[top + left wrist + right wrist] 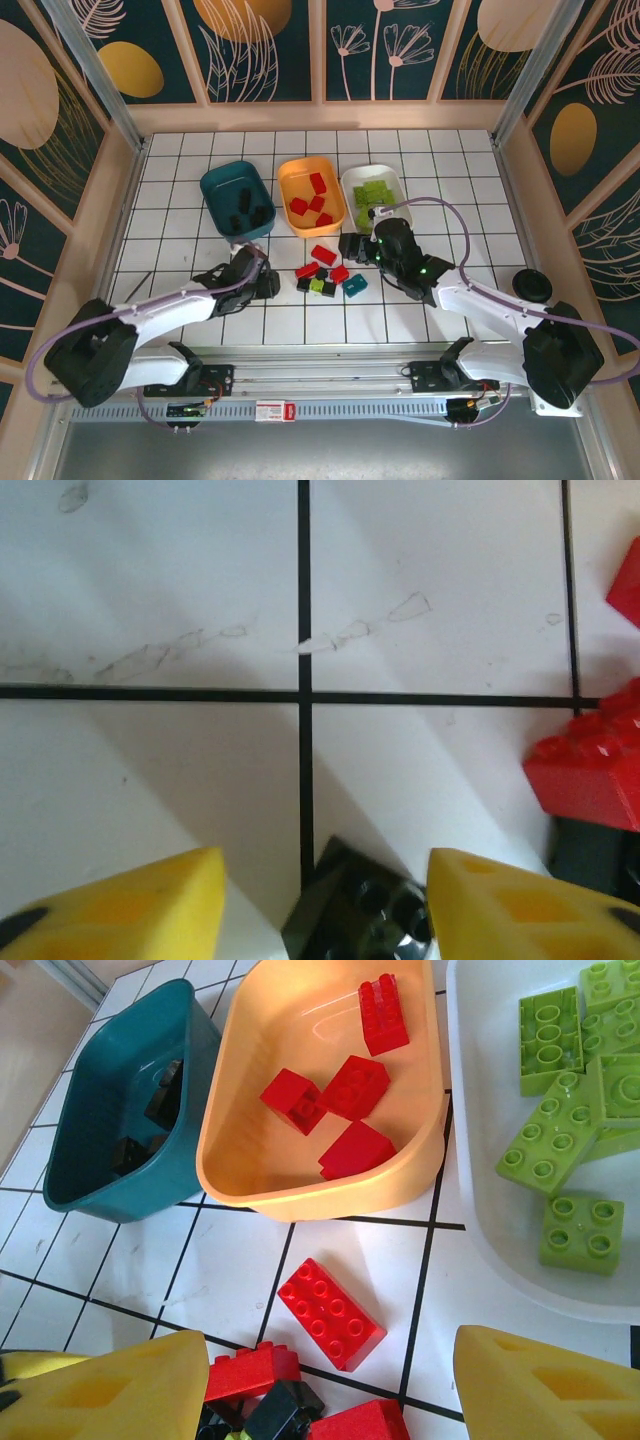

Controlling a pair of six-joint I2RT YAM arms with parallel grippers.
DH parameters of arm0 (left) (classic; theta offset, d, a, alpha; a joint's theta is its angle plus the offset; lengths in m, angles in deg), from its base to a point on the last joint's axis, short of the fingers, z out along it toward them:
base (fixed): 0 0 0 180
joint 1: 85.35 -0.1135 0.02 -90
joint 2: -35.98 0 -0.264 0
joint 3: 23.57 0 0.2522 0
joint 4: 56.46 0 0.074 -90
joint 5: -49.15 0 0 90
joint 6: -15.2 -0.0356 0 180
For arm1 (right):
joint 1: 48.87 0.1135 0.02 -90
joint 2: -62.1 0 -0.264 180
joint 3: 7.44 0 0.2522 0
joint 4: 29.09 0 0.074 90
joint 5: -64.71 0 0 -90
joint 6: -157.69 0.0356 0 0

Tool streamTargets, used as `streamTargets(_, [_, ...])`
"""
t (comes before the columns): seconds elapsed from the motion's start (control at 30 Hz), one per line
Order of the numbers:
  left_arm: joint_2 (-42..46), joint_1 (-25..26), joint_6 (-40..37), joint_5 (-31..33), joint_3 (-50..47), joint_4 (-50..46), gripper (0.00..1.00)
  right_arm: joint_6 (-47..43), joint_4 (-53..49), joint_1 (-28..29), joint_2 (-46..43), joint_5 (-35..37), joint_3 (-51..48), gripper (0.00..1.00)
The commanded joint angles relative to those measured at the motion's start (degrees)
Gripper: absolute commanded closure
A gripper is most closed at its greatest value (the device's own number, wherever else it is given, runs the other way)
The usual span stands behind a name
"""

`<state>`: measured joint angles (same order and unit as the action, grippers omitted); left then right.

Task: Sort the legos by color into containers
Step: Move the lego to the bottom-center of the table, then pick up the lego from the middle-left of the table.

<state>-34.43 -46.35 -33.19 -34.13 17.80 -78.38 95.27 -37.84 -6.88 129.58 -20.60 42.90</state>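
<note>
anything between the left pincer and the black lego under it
Nothing visible does: the black lego sits right between the parted yellow fingers of the left pincer, with no other brick in that gap.

Cut off at bottom edge between fingers [130,905]: black brick [355,915]. Clipped at right edge: red brick [590,770], white tub [478,1220]. Too dark to count: black bricks [163,1098] in teal tub [115,1198].
</note>
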Motion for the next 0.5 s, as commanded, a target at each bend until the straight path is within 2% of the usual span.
streamTargets(0.0, [2.99, 1.59, -0.64, 1.36, 0.58, -4.88, 0.28, 0.30, 1.10, 0.27, -0.79, 1.12, -0.67, 0.34])
streamTargets(0.13, [-0.38, 3.53, -0.50, 1.43, 0.42, -3.85, 0.20, 0.46, 1.22, 0.31, -0.31, 1.09, -0.61, 0.34])
streamTargets(0.27, [-5.46, 7.44, 0.30, 5.61, 1.38, -2.72, 0.19, 0.55, 0.96, 0.28, -0.39, 1.19, -0.61, 0.34])
streamTargets(0.37, [-7.90, 7.66, -0.27, 8.12, 1.52, -0.47, 0.22, 0.64, 0.92, 0.28, -0.50, 1.12, -0.54, 0.34])
streamTargets(0.47, [-9.82, 7.63, -0.97, 8.45, 2.22, 1.42, 0.32, 0.57, 0.47, 0.28, -0.55, 1.08, -0.37, 0.34])
